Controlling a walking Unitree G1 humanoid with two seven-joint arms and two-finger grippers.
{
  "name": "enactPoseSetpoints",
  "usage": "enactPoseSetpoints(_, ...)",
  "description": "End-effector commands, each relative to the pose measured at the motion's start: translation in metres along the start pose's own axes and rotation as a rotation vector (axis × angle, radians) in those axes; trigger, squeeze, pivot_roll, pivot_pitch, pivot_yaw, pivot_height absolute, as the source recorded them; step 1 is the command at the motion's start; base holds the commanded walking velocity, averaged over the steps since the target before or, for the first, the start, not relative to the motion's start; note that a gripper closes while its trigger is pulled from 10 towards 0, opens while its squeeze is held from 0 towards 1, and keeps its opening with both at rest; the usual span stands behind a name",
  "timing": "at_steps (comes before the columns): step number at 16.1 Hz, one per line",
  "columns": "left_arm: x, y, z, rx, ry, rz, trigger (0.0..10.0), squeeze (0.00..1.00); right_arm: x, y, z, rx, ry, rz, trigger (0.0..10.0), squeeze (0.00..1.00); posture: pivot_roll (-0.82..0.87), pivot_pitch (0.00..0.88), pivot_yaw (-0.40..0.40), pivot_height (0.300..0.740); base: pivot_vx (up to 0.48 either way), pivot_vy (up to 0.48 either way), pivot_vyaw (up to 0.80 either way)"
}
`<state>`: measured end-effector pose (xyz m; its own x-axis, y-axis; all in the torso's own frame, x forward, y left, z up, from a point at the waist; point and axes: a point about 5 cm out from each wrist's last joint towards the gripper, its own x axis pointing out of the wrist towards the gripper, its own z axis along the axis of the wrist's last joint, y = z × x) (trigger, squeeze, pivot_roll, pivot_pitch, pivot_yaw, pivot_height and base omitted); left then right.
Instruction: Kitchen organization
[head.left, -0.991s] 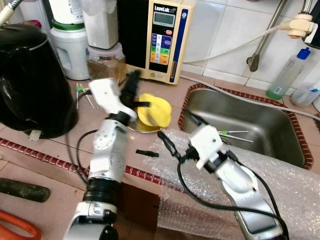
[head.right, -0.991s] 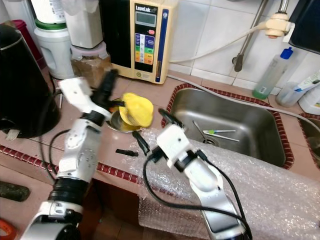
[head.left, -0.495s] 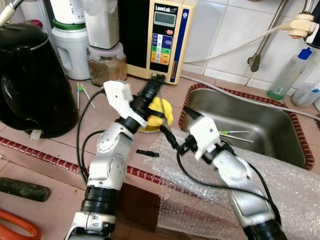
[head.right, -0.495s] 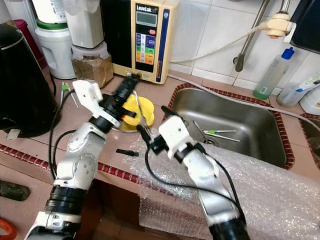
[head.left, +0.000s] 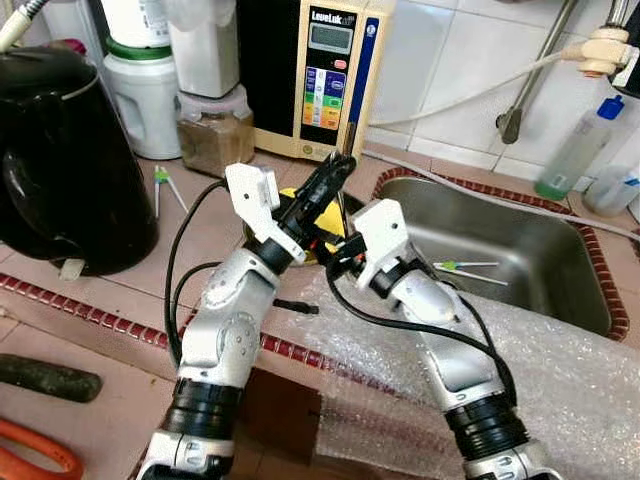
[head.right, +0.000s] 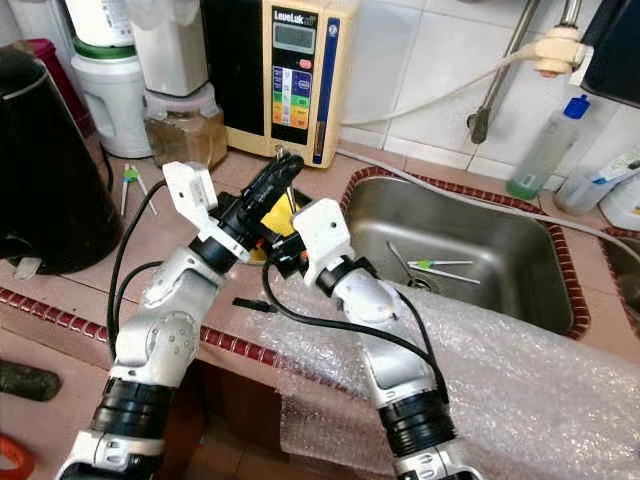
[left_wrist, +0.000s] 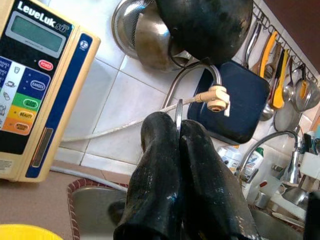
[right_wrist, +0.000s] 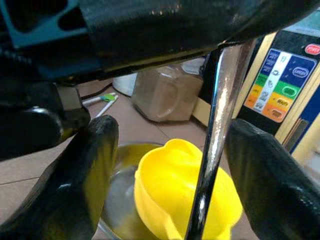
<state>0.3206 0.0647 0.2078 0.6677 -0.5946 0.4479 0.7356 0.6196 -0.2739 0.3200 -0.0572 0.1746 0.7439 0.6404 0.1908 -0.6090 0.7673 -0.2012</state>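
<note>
My left gripper (head.left: 333, 172) hovers over a yellow cup (right_wrist: 180, 195) that sits in a small metal bowl (right_wrist: 117, 200) on the counter beside the sink. It is shut on a thin metal utensil (head.left: 343, 203), which hangs down toward the cup. The left wrist view shows both fingers (left_wrist: 157, 170) pressed together with the utensil's edge (left_wrist: 179, 114) between them. My right gripper (right_wrist: 172, 127) is open just in front, one finger (right_wrist: 85, 185) on each side of the utensil's shiny handle (right_wrist: 215, 140), not touching it.
A black kettle (head.left: 60, 160) stands at the left, a jar (head.left: 210, 135) and a water ioniser (head.left: 325, 80) at the back. The steel sink (head.left: 500, 235) holds thin tools (head.left: 465, 265). Bubble wrap (head.left: 570, 370) covers the front edge. A small black piece (head.left: 295, 305) lies on the counter.
My left gripper has swung right over the bowl, carrying the utensil. My right gripper has moved left until its fingers straddle the handle.
</note>
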Motion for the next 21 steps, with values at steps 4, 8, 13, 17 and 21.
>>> enactPoseSetpoints(4,-0.001,-0.008,0.0,0.007,0.012,-0.034,0.0,0.0,-0.005,-0.005,-0.015,0.03,0.073,-0.019,0.0,0.0,0.15,0.0,-0.077,0.74,0.0,0.0,0.0)
enactPoseSetpoints(8,0.0,-0.007,0.0,0.018,0.02,-0.038,0.0,0.0,-0.004,-0.008,-0.019,0.033,0.115,-0.035,0.0,0.0,0.14,0.0,-0.075,0.74,0.0,0.0,0.0)
enactPoseSetpoints(13,0.0,-0.009,-0.001,0.017,0.022,-0.042,0.0,0.0,-0.008,-0.014,-0.024,0.029,0.141,-0.058,0.0,0.0,0.14,0.0,-0.08,0.74,0.0,0.0,0.0)
enactPoseSetpoints(17,0.001,-0.007,0.0,0.02,0.008,-0.019,0.0,0.0,-0.01,-0.019,-0.029,0.019,0.173,-0.081,0.0,0.0,0.14,0.0,-0.083,0.74,0.0,0.0,0.0)
enactPoseSetpoints(21,-0.001,-0.009,-0.004,0.022,0.026,-0.025,0.0,0.0,-0.012,-0.028,-0.029,-0.001,0.177,-0.116,0.0,0.0,0.14,0.0,-0.084,0.74,0.0,0.0,0.0)
